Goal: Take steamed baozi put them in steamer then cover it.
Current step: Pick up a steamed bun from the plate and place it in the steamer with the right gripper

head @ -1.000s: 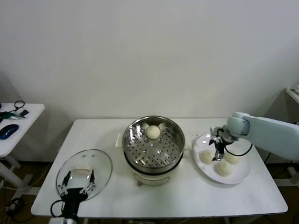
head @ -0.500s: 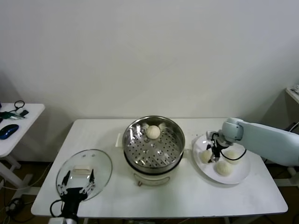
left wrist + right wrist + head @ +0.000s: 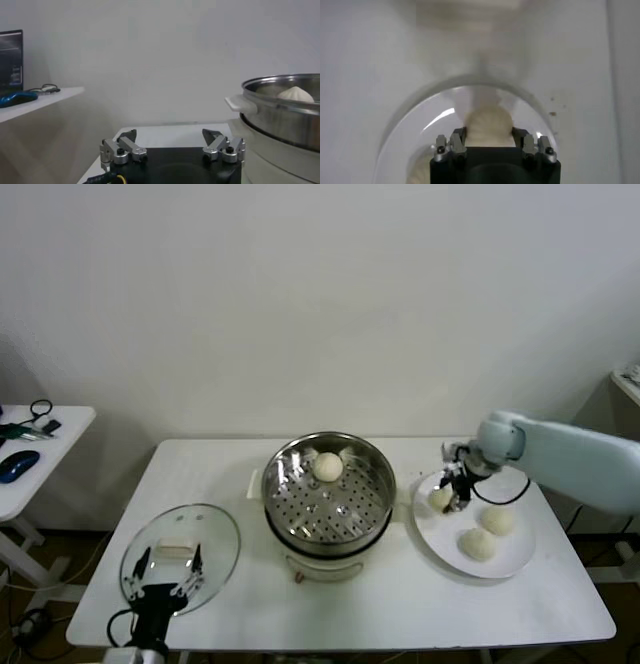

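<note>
My right gripper [image 3: 452,492] is shut on a cream-white baozi [image 3: 440,497] over the left part of the white plate [image 3: 520,556]. In the right wrist view the baozi [image 3: 489,124] sits between the fingers [image 3: 458,138]. Two more baozi [image 3: 497,520] [image 3: 476,544] lie on the plate. One baozi [image 3: 328,466] lies at the back of the steel steamer [image 3: 372,506]; it also shows in the left wrist view [image 3: 295,93]. The glass cover [image 3: 215,546] lies flat at the front left. My left gripper [image 3: 160,596] is parked open at its near edge, also in its wrist view [image 3: 172,142].
The steamer stands mid-table on its cream pot base [image 3: 320,564]. A small side table [image 3: 40,459] with a blue mouse and cables stands at the far left. The table's front edge runs just below the cover and the plate.
My right gripper has moved left and back across the plate, closed on the leftmost baozi and raised it a little. The left arm has not moved.
</note>
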